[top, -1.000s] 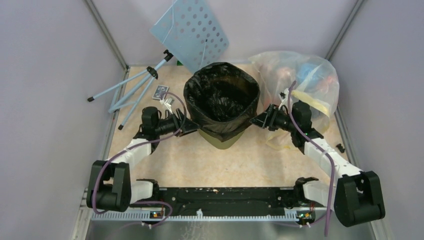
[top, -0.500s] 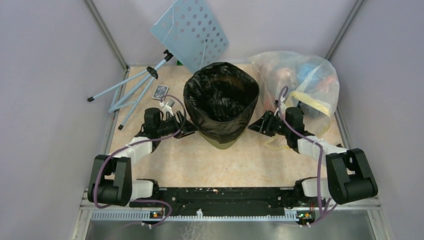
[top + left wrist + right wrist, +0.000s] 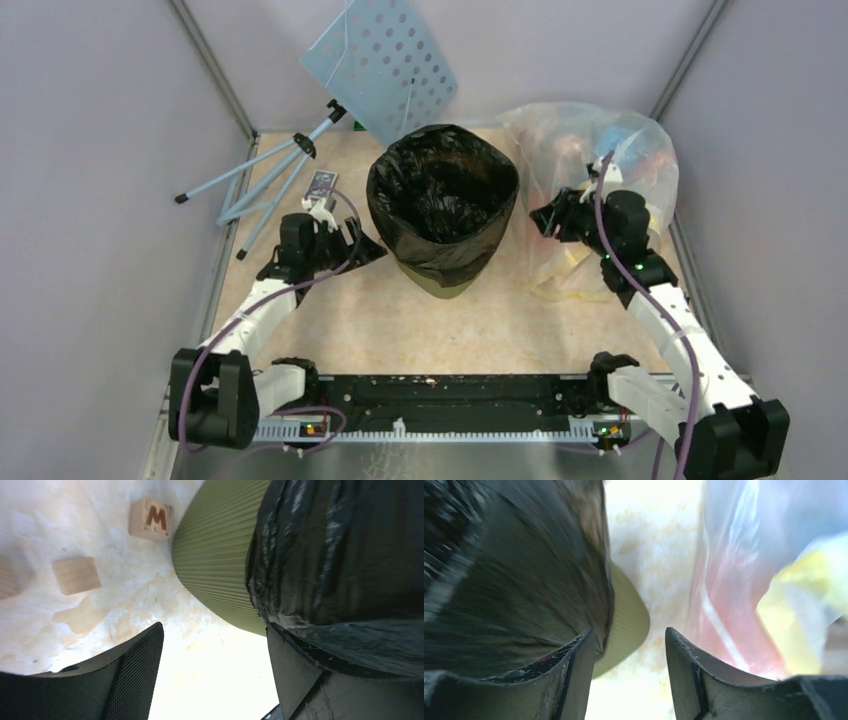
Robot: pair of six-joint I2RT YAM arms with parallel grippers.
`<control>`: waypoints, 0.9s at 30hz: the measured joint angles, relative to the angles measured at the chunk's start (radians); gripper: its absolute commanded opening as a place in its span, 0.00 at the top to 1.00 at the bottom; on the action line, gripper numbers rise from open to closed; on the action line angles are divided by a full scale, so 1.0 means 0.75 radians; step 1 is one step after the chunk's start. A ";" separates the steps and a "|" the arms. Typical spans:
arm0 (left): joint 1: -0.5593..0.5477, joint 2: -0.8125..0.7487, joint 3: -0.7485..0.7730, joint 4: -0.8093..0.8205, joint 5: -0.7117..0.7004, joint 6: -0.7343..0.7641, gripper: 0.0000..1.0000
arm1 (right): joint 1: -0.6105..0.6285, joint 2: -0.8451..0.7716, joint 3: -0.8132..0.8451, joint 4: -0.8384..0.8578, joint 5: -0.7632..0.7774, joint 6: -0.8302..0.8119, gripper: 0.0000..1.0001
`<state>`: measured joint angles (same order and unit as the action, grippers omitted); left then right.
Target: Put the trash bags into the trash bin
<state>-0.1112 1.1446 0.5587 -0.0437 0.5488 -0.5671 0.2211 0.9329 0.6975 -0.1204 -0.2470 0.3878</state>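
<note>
We see trash bag [image 3: 442, 200]: black, glossy, crinkled, lining trash bin [image 3: 441, 283], edge folded over rim, draped down sides. Olive wall shows only below hem. Bin stands upright at centre of frame on table [image 3: 400, 325], long axis vertical, mouth facing up. Left gripper [image 3: 364, 246] sits just left of bin, jaws spread, nothing between. Right gripper [image 3: 546, 215] is right of bin, by clear rubbish bag [image 3: 625, 150], jaws likewise parted and empty.
</note>
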 measured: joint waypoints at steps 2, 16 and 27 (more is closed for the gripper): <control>0.000 -0.053 0.035 -0.060 -0.057 0.033 0.17 | 0.003 -0.027 0.134 -0.098 0.045 -0.062 0.58; 0.000 -0.218 0.385 -0.288 -0.209 0.167 0.13 | 0.562 0.438 1.187 -0.657 0.235 -0.353 1.00; 0.000 -0.229 0.457 -0.272 -0.148 0.160 0.10 | 0.742 1.171 1.692 -1.052 0.223 -0.513 1.00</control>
<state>-0.1112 0.9730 0.9016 -0.2478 0.4377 -0.4473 0.7773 1.8111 1.9663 -0.9092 -0.0799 0.0032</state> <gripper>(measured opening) 0.901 0.003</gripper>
